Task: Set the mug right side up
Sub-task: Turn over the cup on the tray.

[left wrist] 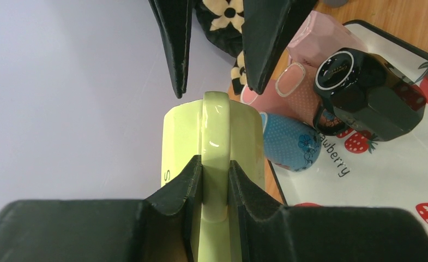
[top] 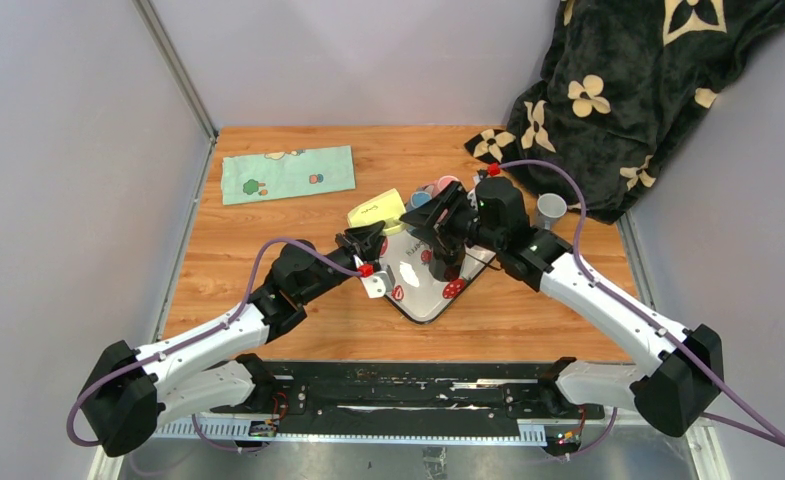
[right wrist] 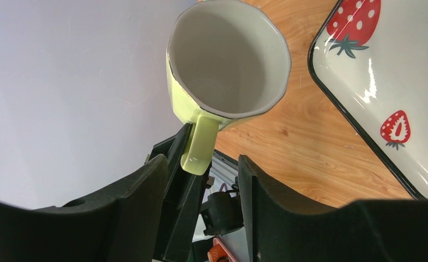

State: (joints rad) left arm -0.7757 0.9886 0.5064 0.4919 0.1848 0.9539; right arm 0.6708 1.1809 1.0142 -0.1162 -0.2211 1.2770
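Observation:
The yellow-green mug (top: pixel 378 209) is held off the table, tipped on its side. My left gripper (top: pixel 366 244) is shut on its handle (left wrist: pixel 216 164); in the left wrist view the jaws pinch the handle from both sides. The mug's open mouth (right wrist: pixel 228 60) faces the right wrist camera, with its handle (right wrist: pixel 200 143) pointing down into the left fingers (right wrist: pixel 174 164). My right gripper (top: pixel 426 218) is open and empty just past the mug's far end; its two fingers (left wrist: pixel 179 49) hang just in front of the mug's open mouth without touching it.
A white strawberry tray (top: pixel 433 290) lies right of the mug, also in the left wrist view (left wrist: pixel 386 174). A black jar (left wrist: pixel 369 93), a pink piece (left wrist: pixel 288 87) and a blue piece (left wrist: pixel 290 142) sit by its far edge. Green cloth (top: pixel 288 173), black floral blanket (top: pixel 618 90), small grey cup (top: pixel 551 208).

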